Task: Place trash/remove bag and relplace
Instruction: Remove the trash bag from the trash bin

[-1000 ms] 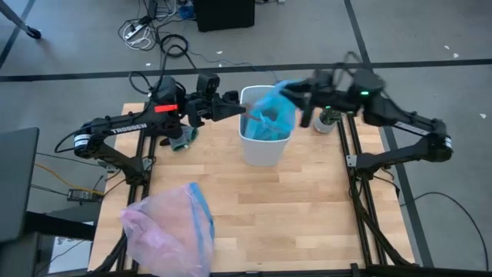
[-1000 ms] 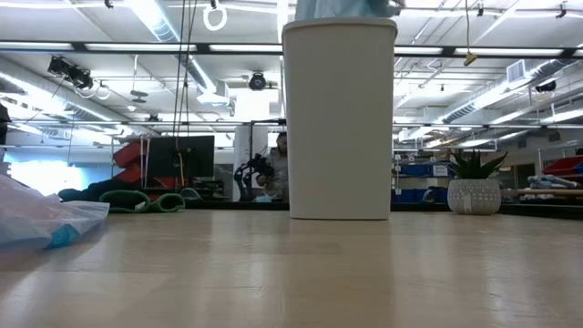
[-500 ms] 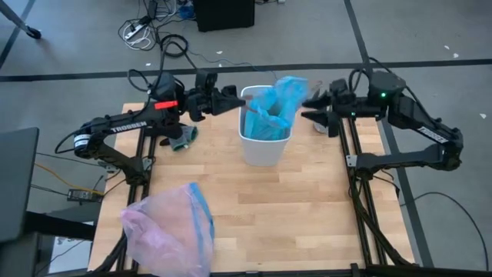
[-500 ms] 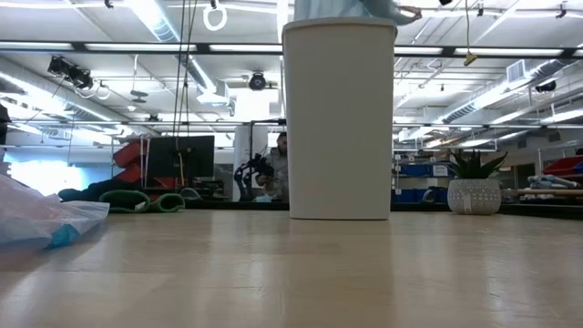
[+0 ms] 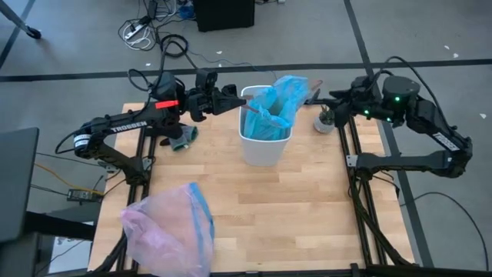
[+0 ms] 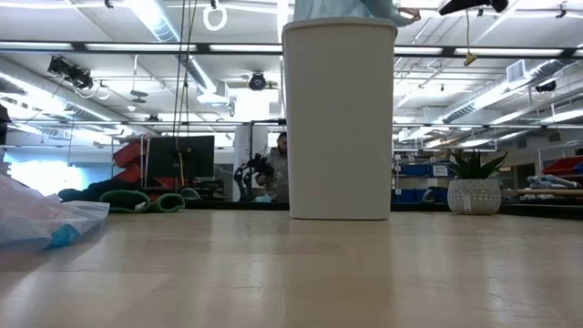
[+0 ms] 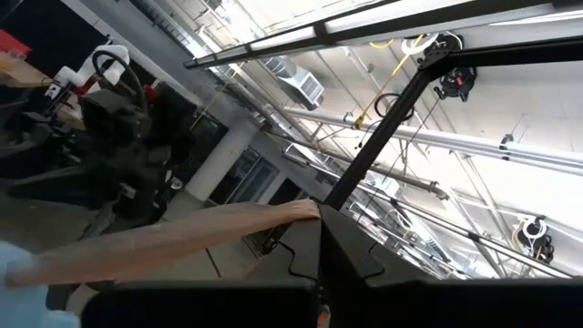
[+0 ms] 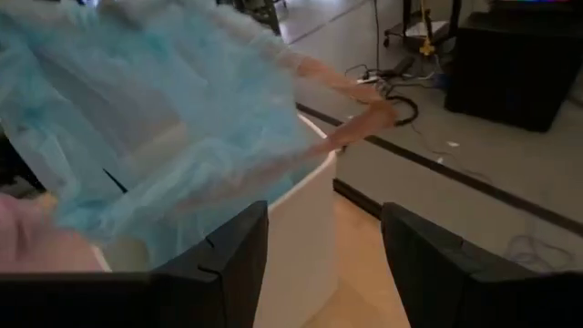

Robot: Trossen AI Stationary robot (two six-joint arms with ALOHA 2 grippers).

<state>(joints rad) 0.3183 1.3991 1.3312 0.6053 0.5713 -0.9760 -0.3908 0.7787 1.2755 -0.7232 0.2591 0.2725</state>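
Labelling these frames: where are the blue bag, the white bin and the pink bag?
blue bag [image 5: 278,98], high view, bunched top.
white bin [image 6: 339,128], low view, front wall.
pink bag [image 5: 165,229], high view, middle.

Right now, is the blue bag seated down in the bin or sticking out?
Sticking out. The blue bag bunches above the white bin's rim, and the right gripper has its fingers open, clear of it.

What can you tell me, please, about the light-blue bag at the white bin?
The light-blue bag is thin, translucent, crinkly plastic, bunched up and standing out of the white bin at the table's far edge. The left gripper, shut, reaches its near-left edge. The right gripper is open, off to its right, not touching.
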